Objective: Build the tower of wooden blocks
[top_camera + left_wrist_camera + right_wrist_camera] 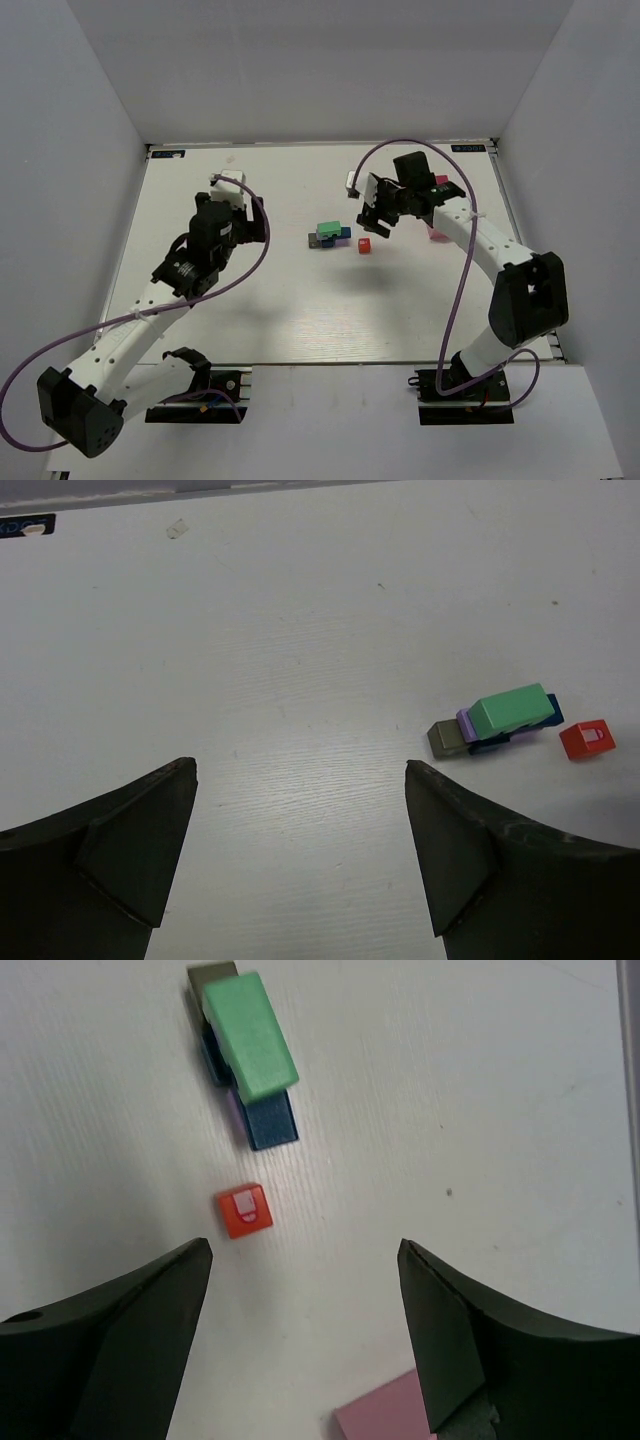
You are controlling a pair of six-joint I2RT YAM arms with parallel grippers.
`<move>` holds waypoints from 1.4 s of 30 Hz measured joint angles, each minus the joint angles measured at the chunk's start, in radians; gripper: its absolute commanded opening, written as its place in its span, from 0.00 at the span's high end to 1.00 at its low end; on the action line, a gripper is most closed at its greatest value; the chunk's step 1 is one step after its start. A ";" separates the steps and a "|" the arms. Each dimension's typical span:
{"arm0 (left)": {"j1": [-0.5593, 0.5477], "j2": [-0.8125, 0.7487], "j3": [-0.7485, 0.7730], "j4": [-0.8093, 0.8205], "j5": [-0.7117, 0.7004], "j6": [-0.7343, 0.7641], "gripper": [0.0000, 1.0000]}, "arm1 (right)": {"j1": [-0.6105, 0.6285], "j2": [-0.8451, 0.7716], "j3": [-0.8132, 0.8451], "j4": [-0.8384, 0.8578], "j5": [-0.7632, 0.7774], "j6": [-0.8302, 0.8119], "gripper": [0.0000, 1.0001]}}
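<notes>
Left pincer (300, 770), right pincer (304, 1250) spread; purple block (466, 723) mostly hidden under green block (512, 708); pink tray (385, 1415) cropped.

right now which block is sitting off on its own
The red block: it lies alone on the table, touching nothing, while the green block, blue block and grey block are piled together in one cluster.

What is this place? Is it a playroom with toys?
Probably a robot lab bench, not a playroom. A left arm and a right arm are bolted to a white table, plain white walls box it in, and only a few blocks lie there.
</notes>
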 measured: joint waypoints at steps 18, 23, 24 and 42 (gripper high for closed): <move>0.000 0.082 -0.022 0.027 0.257 0.076 0.03 | -0.102 -0.179 -0.200 0.297 -0.146 0.308 0.30; 0.000 0.098 -0.022 0.025 0.291 0.081 0.03 | -0.101 -0.083 -0.118 0.259 -0.154 0.252 0.45; 0.000 0.098 -0.022 0.026 0.296 0.081 0.03 | -0.101 -0.079 -0.121 0.250 -0.153 0.239 0.45; 0.000 0.098 -0.022 0.025 0.306 0.082 0.03 | -0.086 0.154 -0.066 0.011 -0.159 -0.278 0.48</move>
